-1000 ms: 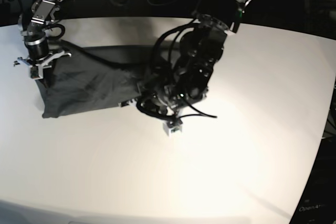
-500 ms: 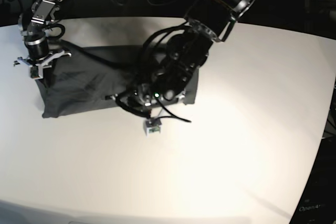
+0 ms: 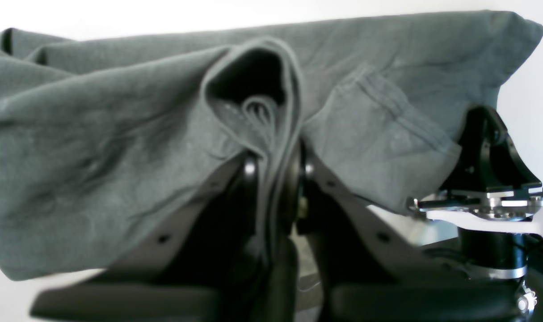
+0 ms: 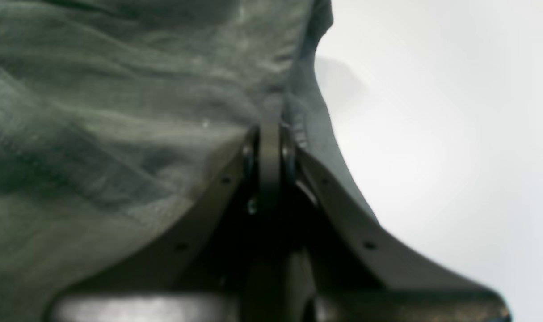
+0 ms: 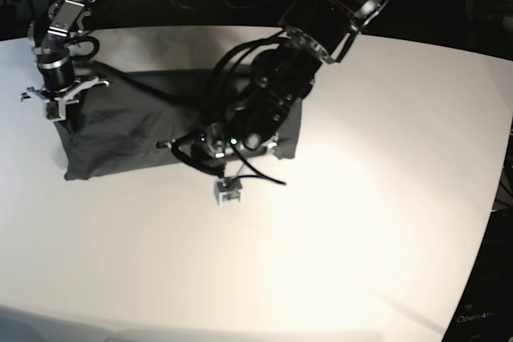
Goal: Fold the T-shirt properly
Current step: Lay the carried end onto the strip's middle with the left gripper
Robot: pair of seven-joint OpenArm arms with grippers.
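Left wrist view first: the left gripper [image 3: 275, 165] is clenched on a bunched fold of the T-shirt [image 3: 119, 134], grey cloth squeezed between its fingers [image 3: 249, 174], with a stitched hem edge hanging to the right and the other arm's wrist hardware [image 3: 486, 201] beyond it. Over to the right wrist view: the right gripper [image 4: 270, 147] pinches a thin edge of the T-shirt [image 4: 119, 112], jaws tight together, white table [image 4: 432, 134] off to the right. And the base view: the T-shirt [image 5: 120, 130] lies spread, wrinkled, on the table [image 5: 361, 238], the right gripper [image 5: 60, 114] at its left edge, the left gripper [image 5: 212, 154] low over its front right part.
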